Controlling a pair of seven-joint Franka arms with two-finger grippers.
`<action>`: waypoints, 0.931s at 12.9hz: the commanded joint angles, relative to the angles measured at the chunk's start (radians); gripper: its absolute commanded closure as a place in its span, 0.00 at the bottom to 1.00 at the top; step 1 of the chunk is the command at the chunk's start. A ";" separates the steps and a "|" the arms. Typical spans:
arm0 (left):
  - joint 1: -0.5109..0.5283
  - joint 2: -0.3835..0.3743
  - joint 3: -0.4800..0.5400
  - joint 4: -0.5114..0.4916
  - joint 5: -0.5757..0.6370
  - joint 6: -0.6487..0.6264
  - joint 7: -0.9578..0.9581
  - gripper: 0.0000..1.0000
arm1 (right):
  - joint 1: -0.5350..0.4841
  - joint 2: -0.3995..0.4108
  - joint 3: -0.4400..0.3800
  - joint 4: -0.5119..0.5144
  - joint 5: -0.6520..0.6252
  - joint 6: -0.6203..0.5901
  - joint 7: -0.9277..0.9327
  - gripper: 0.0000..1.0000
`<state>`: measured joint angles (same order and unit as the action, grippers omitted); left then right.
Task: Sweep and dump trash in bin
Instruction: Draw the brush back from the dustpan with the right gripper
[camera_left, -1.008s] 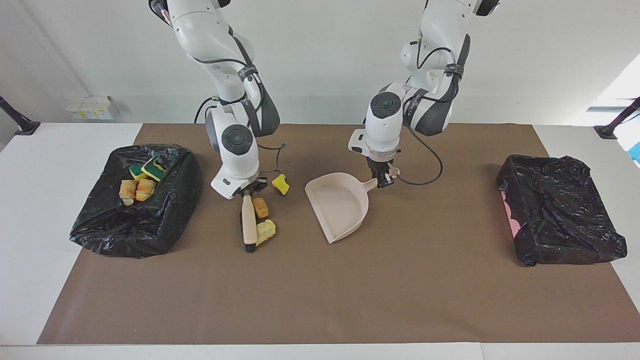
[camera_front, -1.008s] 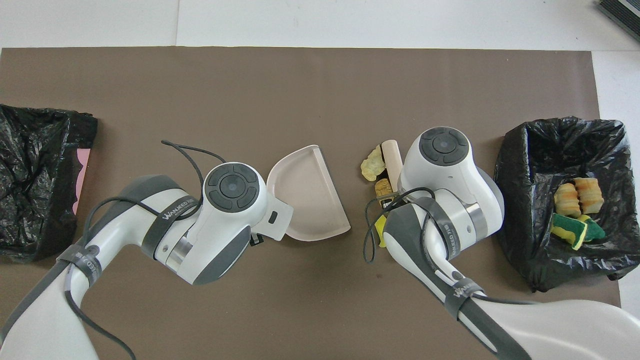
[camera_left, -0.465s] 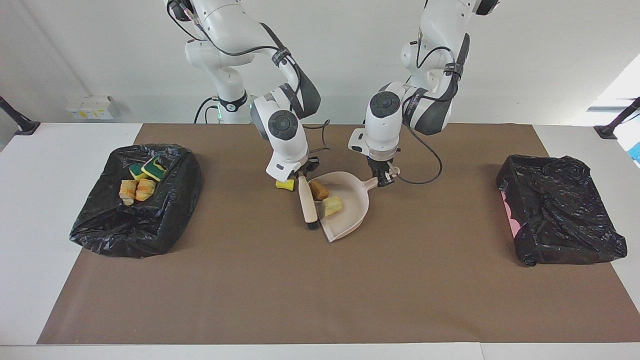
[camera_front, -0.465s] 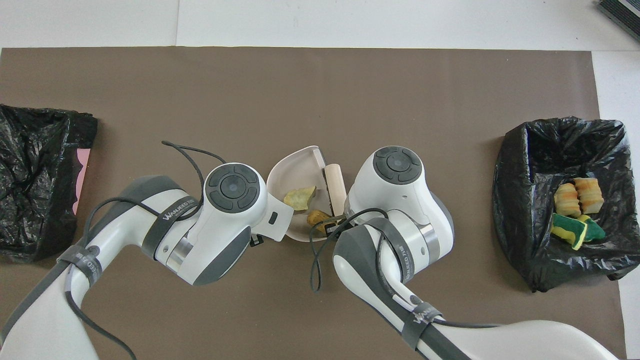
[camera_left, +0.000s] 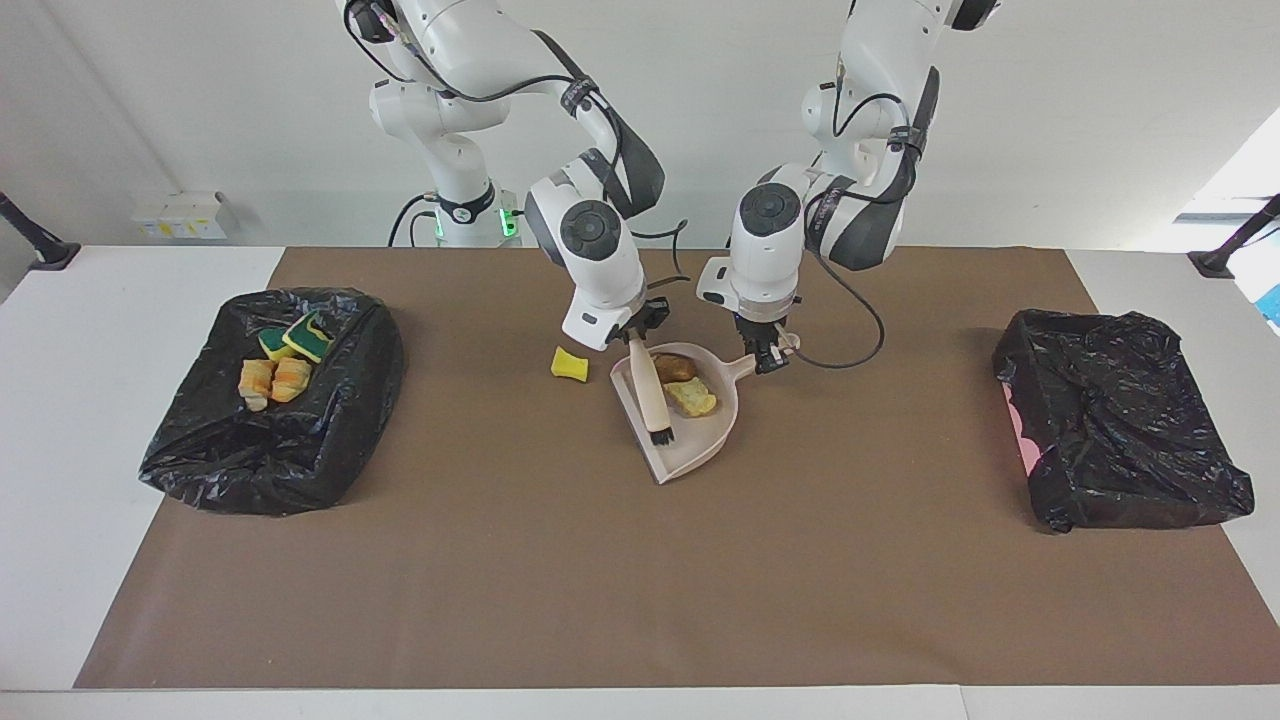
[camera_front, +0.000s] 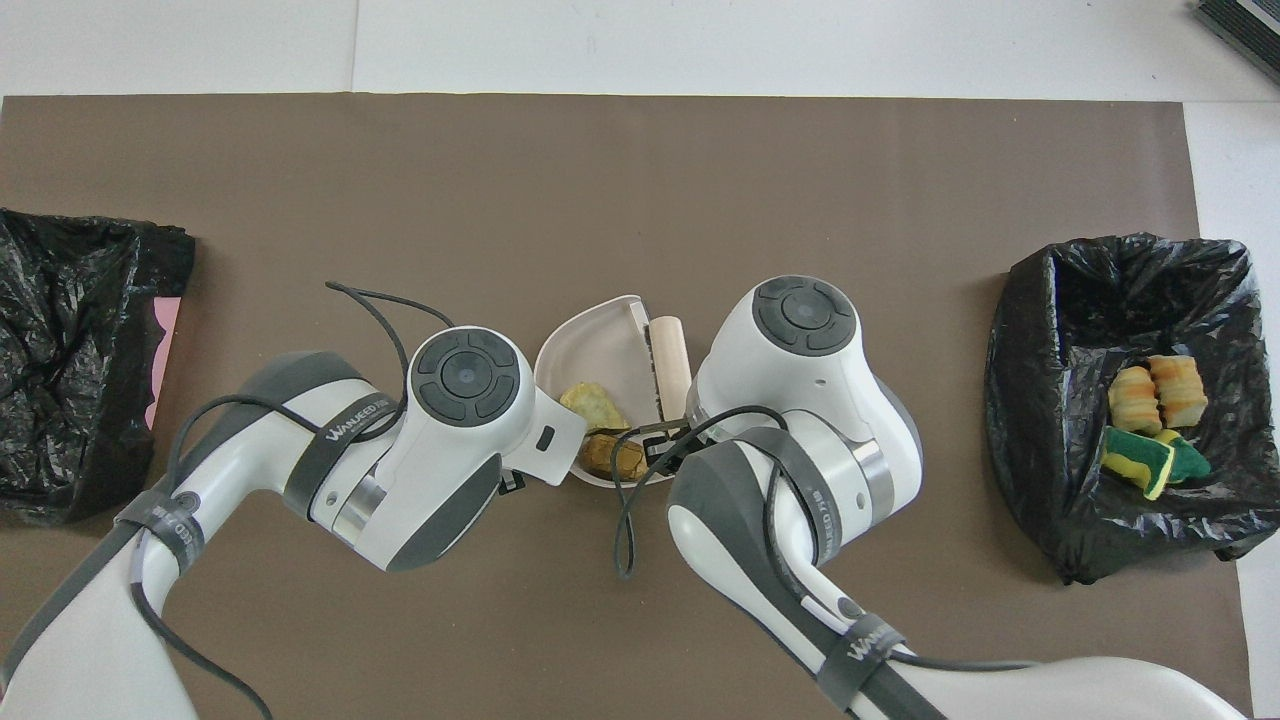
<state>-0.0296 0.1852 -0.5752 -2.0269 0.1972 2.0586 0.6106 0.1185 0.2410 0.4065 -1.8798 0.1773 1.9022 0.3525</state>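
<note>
The right gripper (camera_left: 640, 336) is pinched on the handle of the hand brush (camera_left: 648, 393), and over the last second it has carried the brush from the open mat toward the left arm's end of the table and across the mouth of the dustpan (camera_left: 700, 450). 2 scraps went with it: the tan-orange lump (camera_left: 675, 368) and the pale yellow sponge piece (camera_left: 692, 398) now lie inside the pan, near its handle end. The left gripper (camera_left: 768, 360) has stayed clamped on the dustpan's handle, and the pan has not shifted.

1 yellow sponge piece (camera_left: 569, 363) was missed; it sits on the mat just beside the pan, toward the right arm's end. 4 scraps already rest in the bag-lined bin (camera_left: 330, 440) at that same end. Judging by this, another stroke is needed before the pan is carried off for dumping.

The brush lies with its long axis running away from the robots, handle nearest them and dark bristles pointing toward the pan's open lip. The pan's mouth faces the right arm's end.
</note>
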 joint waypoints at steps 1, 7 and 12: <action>-0.012 -0.036 0.011 -0.030 -0.002 0.000 0.069 1.00 | -0.069 -0.101 0.005 -0.044 0.002 -0.072 0.042 1.00; -0.016 -0.056 -0.005 -0.038 0.001 -0.058 0.066 1.00 | -0.126 -0.378 0.005 -0.426 -0.087 -0.008 0.112 1.00; -0.016 -0.073 -0.011 -0.067 0.001 -0.045 0.064 1.00 | -0.157 -0.419 0.011 -0.538 -0.073 0.064 0.088 1.00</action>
<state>-0.0343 0.1583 -0.5909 -2.0448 0.1978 2.0090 0.6631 -0.0348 -0.1531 0.4038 -2.3940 0.0962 1.9463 0.4394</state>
